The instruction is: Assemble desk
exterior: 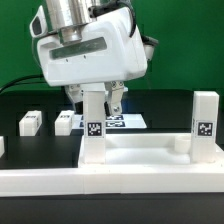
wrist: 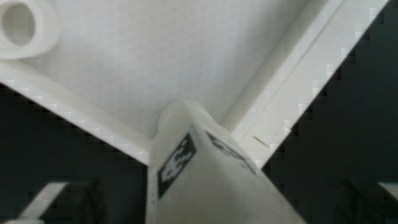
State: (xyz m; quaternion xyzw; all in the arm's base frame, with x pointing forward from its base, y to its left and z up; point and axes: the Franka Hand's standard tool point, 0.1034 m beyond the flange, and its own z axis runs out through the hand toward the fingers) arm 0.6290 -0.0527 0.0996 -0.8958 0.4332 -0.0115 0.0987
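Note:
The white rimmed desk panel (exterior: 150,165) lies along the front of the exterior view. One square white leg (exterior: 93,130) with a black-and-white tag stands upright in its corner on the exterior view's left. A second leg (exterior: 205,120) stands in the corner on the exterior view's right. My gripper (exterior: 95,102) hangs over the first leg, open, its fingers on either side of the leg's top and apart from it. In the wrist view the leg (wrist: 205,165) rises between the dim fingers (wrist: 45,200), with the panel (wrist: 160,70) and a round socket (wrist: 22,30) below.
Two loose white legs (exterior: 30,122) (exterior: 65,122) lie on the black table at the exterior view's left. The marker board (exterior: 128,120) lies behind the gripper. A green wall closes the back.

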